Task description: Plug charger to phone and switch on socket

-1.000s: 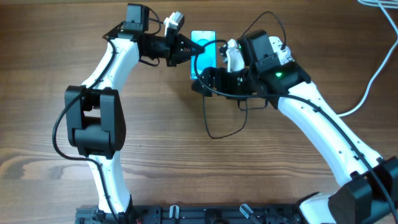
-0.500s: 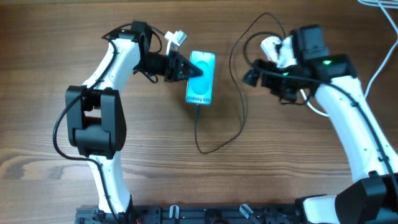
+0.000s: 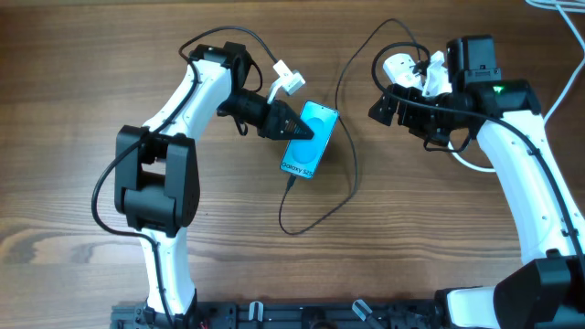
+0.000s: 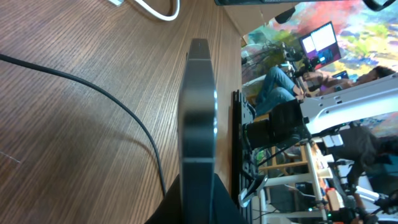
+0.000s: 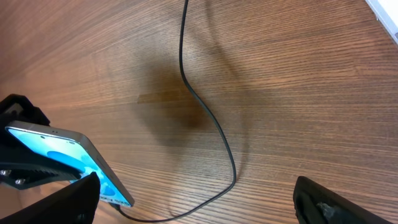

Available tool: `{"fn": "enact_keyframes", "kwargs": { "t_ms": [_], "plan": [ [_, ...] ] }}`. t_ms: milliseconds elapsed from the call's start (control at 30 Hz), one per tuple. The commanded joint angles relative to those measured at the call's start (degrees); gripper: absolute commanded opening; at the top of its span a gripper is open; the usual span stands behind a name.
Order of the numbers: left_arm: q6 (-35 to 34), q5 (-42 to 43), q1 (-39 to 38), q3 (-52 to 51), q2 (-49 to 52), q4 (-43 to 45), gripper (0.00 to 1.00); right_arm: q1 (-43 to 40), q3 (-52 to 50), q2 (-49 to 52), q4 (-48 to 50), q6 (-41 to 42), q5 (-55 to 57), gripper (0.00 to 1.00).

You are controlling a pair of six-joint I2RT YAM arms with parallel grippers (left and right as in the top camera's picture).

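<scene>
Wooden table (image 3: 457, 256): left hand (image 3: 297, 131) clamped on the phone (image 3: 312, 148); right hand (image 3: 382, 108) spread, well apart.

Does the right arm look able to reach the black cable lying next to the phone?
Probably yes. The right gripper is open and empty, and the charger cable lies on bare table close by with nothing between. The left gripper holds only the phone.

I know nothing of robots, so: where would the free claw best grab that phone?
Probably the phone's right long edge, from the right: the slab is thin, the left claw holds its upper left, and the charger leaves its lower end.
</scene>
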Motion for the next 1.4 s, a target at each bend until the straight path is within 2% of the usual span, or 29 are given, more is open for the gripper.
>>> {"fn": "enact_keyframes", "kwargs": {
  "t_ms": [0,233,300,500,567,600,767,867,967,1367],
  "plan": [
    [2.49,1.16,0.02,0.17,-2.01,0.00,0.04,0.09,1.01,-1.09,0.15,-1.22,-0.94,1.00],
    [1.84,1.18,0.11,0.17,-2.01,0.04,0.04,0.09,1.01,-1.05,0.11,-1.18,-0.96,1.00],
    [-0.17,1.18,0.63,0.17,-2.01,0.92,0.04,0.09,1.01,-1.05,-0.09,-1.18,-0.96,1.00],
    [-32.89,1.07,5.27,0.17,-2.01,17.05,0.04,0.11,1.01,-1.05,-0.55,-0.72,-0.98,1.00],
    [-40.04,-0.74,5.99,0.17,-2.01,19.76,0.04,0.11,1.01,-1.05,-0.61,-0.68,-0.98,1.00],
    [-43.08,-2.51,6.14,0.17,-2.01,20.44,0.04,0.11,1.01,-1.05,-0.72,-0.59,-1.01,0.99],
    [-48.92,-7.30,4.94,-0.46,-1.90,20.50,0.04,0.26,1.01,-1.05,-0.92,-0.52,-1.03,0.99],
    [-55.12,-15.06,3.54,-2.19,-1.77,22.29,0.04,0.39,1.01,-1.05,-1.03,-0.52,-2.34,1.00],
    [-57.57,-17.66,3.02,-4.20,-1.53,24.76,0.04,0.44,1.01,-1.05,-1.60,-0.57,-2.29,0.99],
    [-58.25,-18.10,2.97,-7.23,2.82,30.08,0.04,0.48,1.01,-1.05,-2.67,-0.63,-2.29,1.00]
  ]
}}
